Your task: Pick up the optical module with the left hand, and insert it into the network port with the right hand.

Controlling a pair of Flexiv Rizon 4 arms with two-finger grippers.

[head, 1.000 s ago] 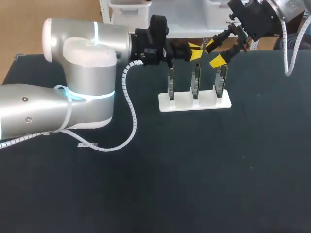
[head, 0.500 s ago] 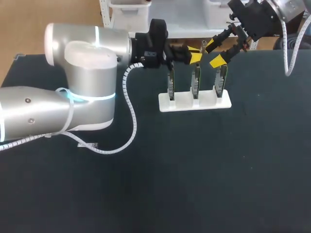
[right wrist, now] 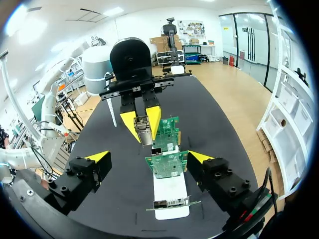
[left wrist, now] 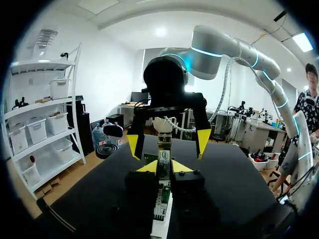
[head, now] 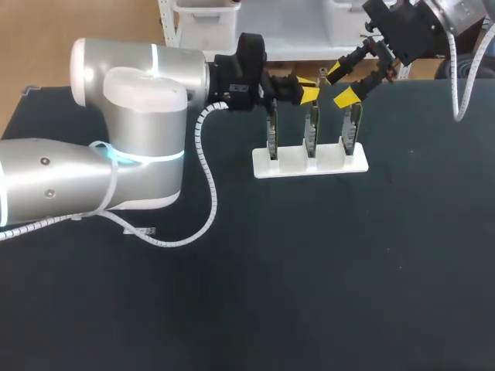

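A white slotted stand point(head: 309, 165) is set on the black table point(head: 325, 270), and three green circuit boards are held upright in it, one in each slot – a left board point(head: 272, 133), a middle board point(head: 311, 128) and a right board point(head: 353, 128). The left gripper point(head: 307, 91) point(left wrist: 165, 167) point(right wrist: 142, 122) is brought in over the left and middle boards, and its yellow tips are clamped from two sides on a small silver metal optical module point(right wrist: 144, 131), which is carried in the air just above the board tops. The right gripper point(head: 342, 83) point(right wrist: 148, 157) is held facing it from the far side of the stand, fingers spread wide and nothing gripped – its lower tip is seen close to the top of the right board, though contact cannot be judged. The boards stand below the two grippers. A coiled white cable point(head: 210, 182) is hung from the left arm down to the table.
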